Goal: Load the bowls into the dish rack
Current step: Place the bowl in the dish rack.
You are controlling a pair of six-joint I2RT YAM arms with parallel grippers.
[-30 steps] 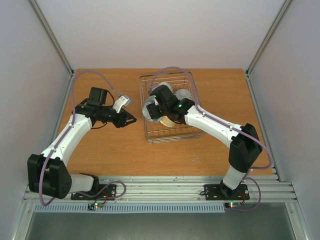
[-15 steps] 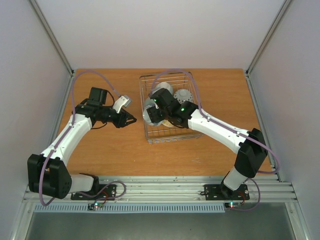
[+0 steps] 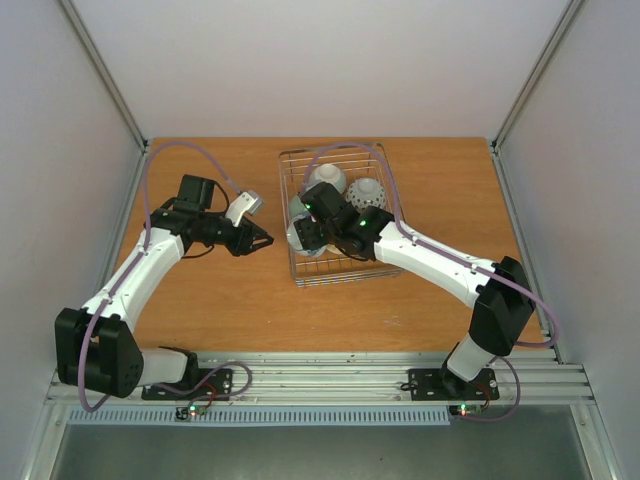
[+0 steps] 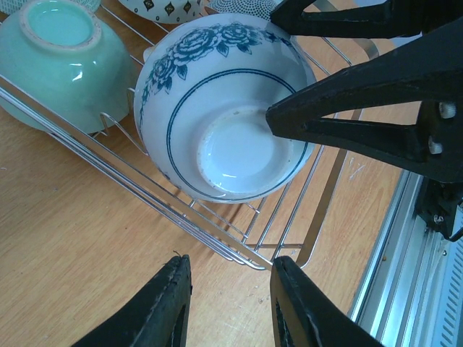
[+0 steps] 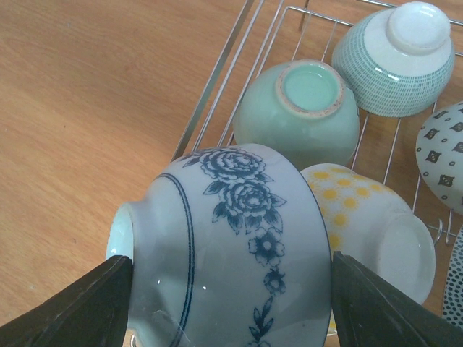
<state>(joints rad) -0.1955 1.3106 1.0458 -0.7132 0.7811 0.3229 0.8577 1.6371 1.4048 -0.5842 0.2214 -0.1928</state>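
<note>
Right tool [image 5: 228, 311] has the blue-flowered bowl [image 5: 231, 238] clamped between its two black fingers [image 5: 69, 307], one on each side of the bowl's wall, a solid grip. The bowl is turned on its side, foot ring pointing left towards the open worktop [image 3: 220, 290], rim facing the other bowls. It sits low at the near-left corner of the dish rack [image 3: 350, 268], in among the wires. Whether it actually rests on them, I can't tell.

Now the rack itself, standing at the far middle of the worktop, a little right of centre. The pale green bowl [image 5: 300, 108] is upside down just behind the held one, along the left side. Beyond that, towards the far end, is a bowl with fine green hatching [image 5: 398, 58], also foot up. The yellow-dotted bowl [image 5: 369, 224] lies tipped over right beside the blue-flowered one, so close they may be touching. At the edge of the right wrist view is a white bowl with dark diamond marks [image 5: 443, 155].

Over to the left tool [image 3: 262, 239]. It hangs above bare wood just left of the rack, pointing at it, jaws parted a little and nothing between them. From its own camera the wood shows through the gap, and the held bowl's foot faces straight back at it.
</note>
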